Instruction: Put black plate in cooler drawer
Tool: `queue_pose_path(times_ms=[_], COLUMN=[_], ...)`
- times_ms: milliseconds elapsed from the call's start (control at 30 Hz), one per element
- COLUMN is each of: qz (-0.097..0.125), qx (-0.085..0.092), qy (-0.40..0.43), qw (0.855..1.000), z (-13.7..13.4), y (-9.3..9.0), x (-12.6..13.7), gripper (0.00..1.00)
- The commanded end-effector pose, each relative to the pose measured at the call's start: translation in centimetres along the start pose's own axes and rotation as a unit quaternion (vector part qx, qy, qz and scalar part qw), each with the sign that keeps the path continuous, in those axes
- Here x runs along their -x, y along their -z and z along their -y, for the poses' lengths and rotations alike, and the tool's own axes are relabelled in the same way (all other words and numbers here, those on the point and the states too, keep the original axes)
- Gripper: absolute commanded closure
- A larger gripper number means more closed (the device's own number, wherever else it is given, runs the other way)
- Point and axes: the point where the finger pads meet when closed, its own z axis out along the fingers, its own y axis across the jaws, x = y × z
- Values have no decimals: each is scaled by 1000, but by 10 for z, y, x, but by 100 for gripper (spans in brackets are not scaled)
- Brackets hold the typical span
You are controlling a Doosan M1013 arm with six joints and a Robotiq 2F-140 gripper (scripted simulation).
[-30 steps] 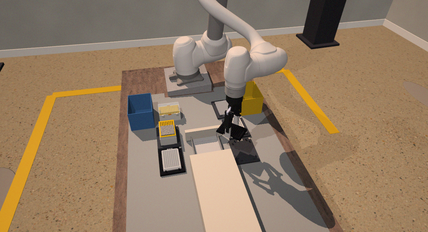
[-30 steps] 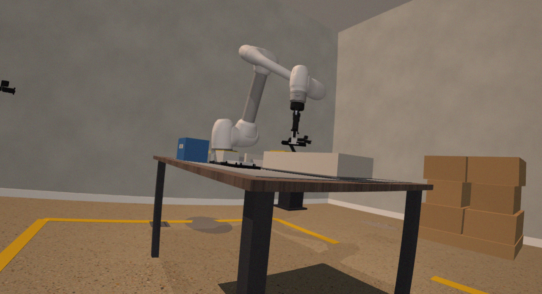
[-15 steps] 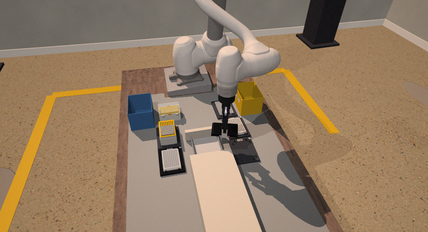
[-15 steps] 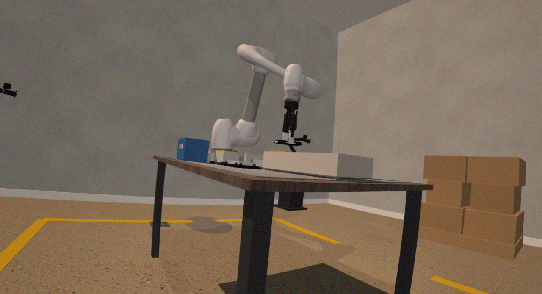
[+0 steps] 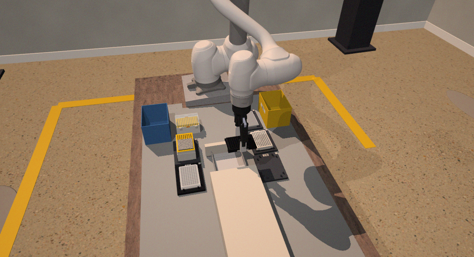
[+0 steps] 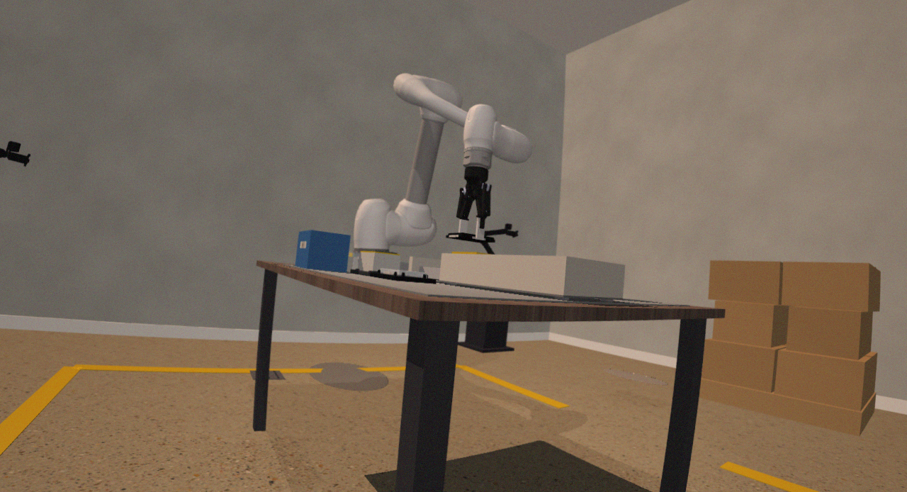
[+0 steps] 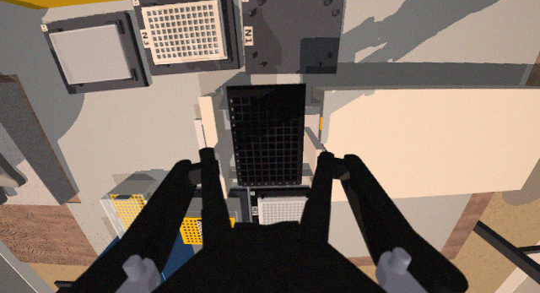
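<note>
Gripping black plate (image 7: 267, 134), claw (image 7: 267, 158) above drawer (image 5: 215, 160)

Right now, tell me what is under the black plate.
The gripper holds the black plate above the open drawer. Its pale front and side walls show around the plate; the floor directly below is covered.

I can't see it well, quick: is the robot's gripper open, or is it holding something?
Gripper: closed on the black plate, holding it in the air over the cooler's open drawer.
</note>
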Motion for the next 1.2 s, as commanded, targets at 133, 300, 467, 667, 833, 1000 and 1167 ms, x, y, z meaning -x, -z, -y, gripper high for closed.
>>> queue_pose_path(times_ms=[133,300,467,667,833,1000,1167], qz=[0,0,0,0,0,0,0], qx=[0,0,0,0,0,0,0], qy=[0,0,0,0,0,0,0], qw=[1000,1000,1000,1000,1000,1000,1000], z=[5,8,12,18,18,18,18], y=[0,0,0,0,0,0,-4], x=[16,23,36,53,54,54,53], gripper=[100,100,100,100,100,100,100])
